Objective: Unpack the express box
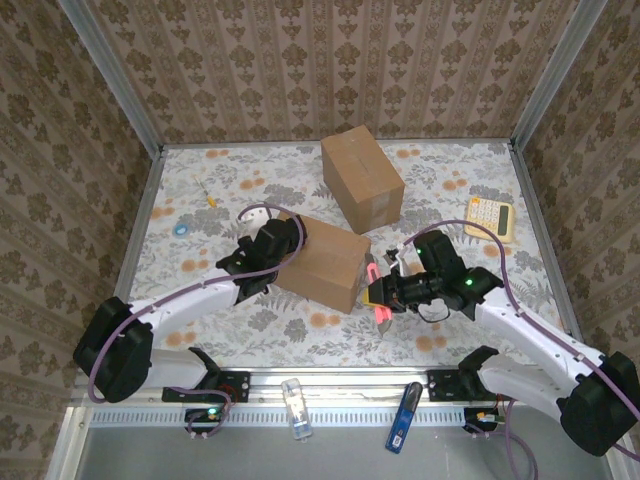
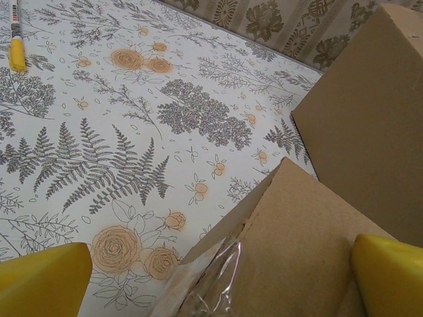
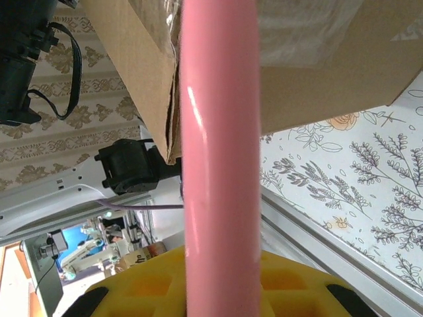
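Top external: carton point(image 1: 362, 178) behind express box point(image 1: 325, 265)

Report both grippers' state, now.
Left gripper: open, gripping nothing, at the near box.
Right gripper: closed on a pink tool.

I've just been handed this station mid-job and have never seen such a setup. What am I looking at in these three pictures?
Two robot arms work at a flowered table. The overhead picture looks down from behind them. The other two come from a camera on each wrist. On the table lie two cardboard boxes, a near box and a far box, plus a calculator and a yellow pen. The left gripper is open over the near box's left end. The right gripper is shut on a pink tool beside that box's right end.
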Available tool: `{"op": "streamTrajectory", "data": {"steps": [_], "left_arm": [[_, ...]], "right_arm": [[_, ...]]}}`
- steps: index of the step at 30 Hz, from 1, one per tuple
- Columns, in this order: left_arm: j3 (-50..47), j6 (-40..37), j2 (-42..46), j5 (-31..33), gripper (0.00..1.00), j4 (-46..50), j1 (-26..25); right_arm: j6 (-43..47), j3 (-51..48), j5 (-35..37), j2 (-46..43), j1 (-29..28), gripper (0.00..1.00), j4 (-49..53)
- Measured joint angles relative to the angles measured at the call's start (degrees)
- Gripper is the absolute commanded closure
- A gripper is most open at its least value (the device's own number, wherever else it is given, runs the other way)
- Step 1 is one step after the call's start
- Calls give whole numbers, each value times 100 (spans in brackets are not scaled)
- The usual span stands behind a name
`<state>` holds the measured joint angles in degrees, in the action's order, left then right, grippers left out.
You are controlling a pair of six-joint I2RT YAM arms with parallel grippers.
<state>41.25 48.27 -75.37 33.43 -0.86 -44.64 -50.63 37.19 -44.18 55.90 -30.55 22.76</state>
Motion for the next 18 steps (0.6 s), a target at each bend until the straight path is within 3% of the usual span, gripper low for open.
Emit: {"op": "streamTrajectory", "data": {"steps": [18], "left_arm": [[-26, -2, -39, 2, 0, -118, 0]], "right_arm": [[-745, -131, 839, -160, -719, 100, -433]]}}
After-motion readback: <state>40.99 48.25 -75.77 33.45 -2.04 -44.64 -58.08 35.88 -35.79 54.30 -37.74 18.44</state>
